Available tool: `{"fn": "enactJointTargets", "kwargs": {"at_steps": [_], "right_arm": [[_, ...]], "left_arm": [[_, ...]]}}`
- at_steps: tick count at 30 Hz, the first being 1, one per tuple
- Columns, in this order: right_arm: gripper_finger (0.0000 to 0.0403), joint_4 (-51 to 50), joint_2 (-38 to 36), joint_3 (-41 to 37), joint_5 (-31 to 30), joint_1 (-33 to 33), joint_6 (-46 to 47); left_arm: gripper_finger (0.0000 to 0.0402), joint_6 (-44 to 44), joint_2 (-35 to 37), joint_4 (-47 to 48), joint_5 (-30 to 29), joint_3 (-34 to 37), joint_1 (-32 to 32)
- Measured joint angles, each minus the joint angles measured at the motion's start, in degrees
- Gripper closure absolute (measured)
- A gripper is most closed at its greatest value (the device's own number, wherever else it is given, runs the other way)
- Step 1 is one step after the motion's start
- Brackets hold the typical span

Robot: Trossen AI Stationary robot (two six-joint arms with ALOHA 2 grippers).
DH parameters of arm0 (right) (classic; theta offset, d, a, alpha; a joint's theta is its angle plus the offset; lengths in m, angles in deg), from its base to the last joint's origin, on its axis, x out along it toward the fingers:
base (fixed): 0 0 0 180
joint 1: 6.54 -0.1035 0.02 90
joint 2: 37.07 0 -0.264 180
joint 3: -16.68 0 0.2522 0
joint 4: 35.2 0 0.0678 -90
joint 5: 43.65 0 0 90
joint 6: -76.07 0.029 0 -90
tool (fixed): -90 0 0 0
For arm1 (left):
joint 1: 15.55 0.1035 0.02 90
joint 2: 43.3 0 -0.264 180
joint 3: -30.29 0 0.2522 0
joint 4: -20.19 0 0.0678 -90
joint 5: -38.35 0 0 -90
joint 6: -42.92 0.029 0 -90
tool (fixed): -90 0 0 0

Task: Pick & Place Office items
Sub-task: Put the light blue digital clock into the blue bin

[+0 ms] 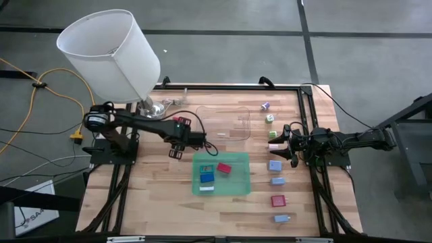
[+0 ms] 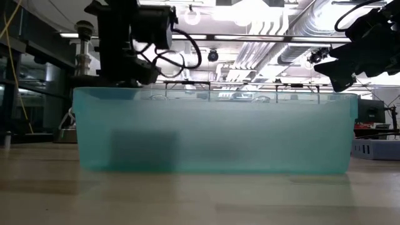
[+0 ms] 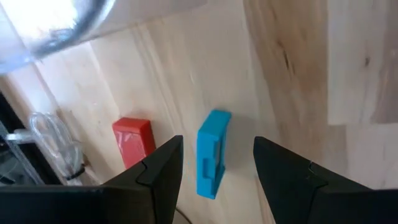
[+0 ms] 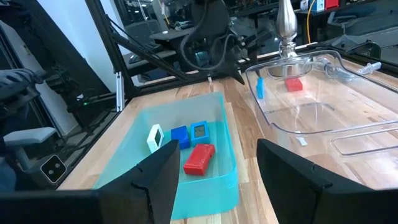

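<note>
The left gripper [image 1: 182, 136] is being held open and empty over the tabletop [image 1: 162, 196], just at nine o'clock of the clear tray [image 1: 229, 111]; a blue block [image 3: 212, 152] is being framed between its fingers. The right gripper [image 1: 281, 142] is being held open, empty, at two o'clock of the green tray [image 1: 237, 185], where several blocks are being kept.
</note>
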Motion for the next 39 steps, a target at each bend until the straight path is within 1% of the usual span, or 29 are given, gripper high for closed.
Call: {"fn": "enactJointTargets", "kwargs": {"at_steps": [4, 12, 19, 22, 28, 39], "right_arm": [[0.0201, 0.0, 0.0, 0.0, 0.0, 0.0, 0.0], [0.0201, 0.0, 0.0, 0.0, 0.0, 0.0, 0.0], [0.0201, 0.0, 0.0, 0.0, 0.0, 0.0, 0.0], [0.0201, 0.0, 0.0, 0.0, 0.0, 0.0, 0.0], [0.0201, -0.1, 0.0, 0.0, 0.0, 0.0, 0.0], [0.0201, -0.1, 0.0, 0.0, 0.0, 0.0, 0.0]], "left_arm": [[0.0215, 1.1, -1.3, 0.1, 0.1, 0.0, 1.5], [0.0215, 2.7, -3.6, -0.5, 2.8, -0.2, 4.6], [0.0217, 3.2, -3.6, -0.8, 4.2, -0.2, 5.4], [0.0222, 3.1, -3.7, -0.5, 3.9, -0.2, 5.3], [0.0229, -0.6, -2.9, 0.4, 3.1, 0.2, 5.1], [0.0229, -4.8, 2.1, 2.0, 3.2, 0.2, 5.0]]}}
